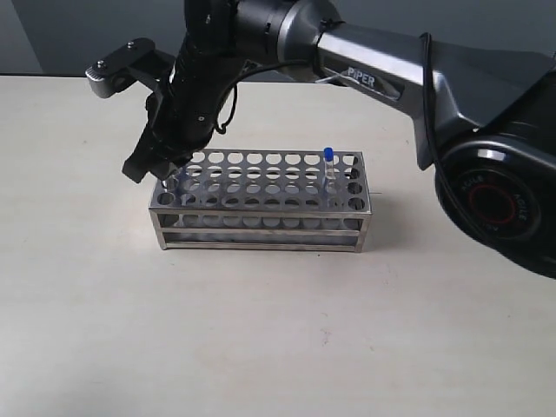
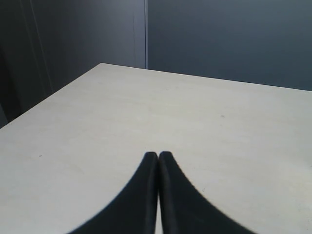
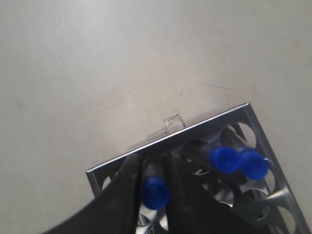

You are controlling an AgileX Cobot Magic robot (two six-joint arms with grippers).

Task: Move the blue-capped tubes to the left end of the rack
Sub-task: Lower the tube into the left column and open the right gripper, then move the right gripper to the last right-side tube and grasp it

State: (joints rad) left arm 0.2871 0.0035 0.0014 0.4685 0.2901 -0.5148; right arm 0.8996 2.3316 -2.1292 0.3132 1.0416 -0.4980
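Steel rack (image 1: 261, 228), shiny, its top plate punched with round holes, sits on the table (image 1: 87, 330). At its nine-o'clock end the right gripper (image 3: 152, 162) pinches a thin clear blue-capped tube (image 3: 155, 192). Two capped neighbours (image 3: 224, 159) stand beside it, and a fourth tube (image 1: 328, 156) stands near three o'clock. Plate and fingers hide most of the glass. The left gripper (image 2: 158, 163) is pressed together over bare tabletop.

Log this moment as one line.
right pincer: around blue-capped tube at rack left-end corner, grip unclear | two tubes seated beside it | one tube at right end | left pincer: shut, over table
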